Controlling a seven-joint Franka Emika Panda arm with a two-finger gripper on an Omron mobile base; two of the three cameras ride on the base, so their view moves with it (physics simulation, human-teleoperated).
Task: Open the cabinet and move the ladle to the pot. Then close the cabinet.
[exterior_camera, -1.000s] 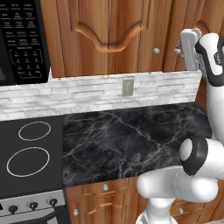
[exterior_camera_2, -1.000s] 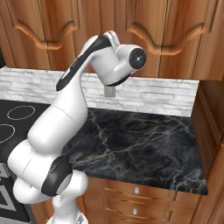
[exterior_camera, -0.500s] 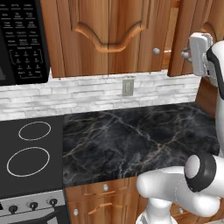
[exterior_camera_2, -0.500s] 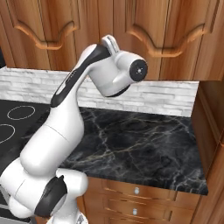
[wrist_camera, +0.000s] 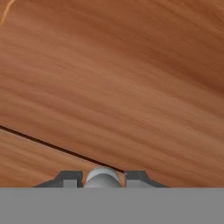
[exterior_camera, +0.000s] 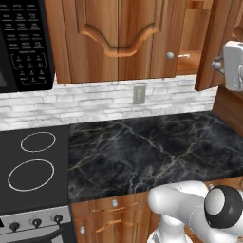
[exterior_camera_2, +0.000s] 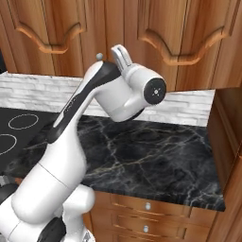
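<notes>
The reddish-brown cabinet's right door (exterior_camera: 212, 33) stands partly swung out from the wall. Behind it the inside shelf (exterior_camera: 192, 66) shows through the gap. My gripper (exterior_camera: 218, 63) is at the door's lower edge, shut on its small round silver knob (wrist_camera: 103, 175), which sits between the two dark fingertips (wrist_camera: 70, 178). In the right base view the hand (exterior_camera_2: 122, 53) points up at the same arched door (exterior_camera_2: 189, 23). A thin silvery thing (exterior_camera: 184, 56) lies on the shelf; I cannot tell what it is.
The left cabinet door (exterior_camera: 114, 38) is closed, with its own knob (exterior_camera: 170, 55). A black microwave (exterior_camera: 23, 42) hangs at the left, above the stovetop (exterior_camera: 33, 161). Dark marble counter (exterior_camera: 152, 147) runs below, with drawers (exterior_camera_2: 148, 206) under it and a wooden side wall (exterior_camera_2: 231, 123) at the right.
The right cabinet door has swung further open, pulled by the knob. My hand has moved right and toward the base with it.
</notes>
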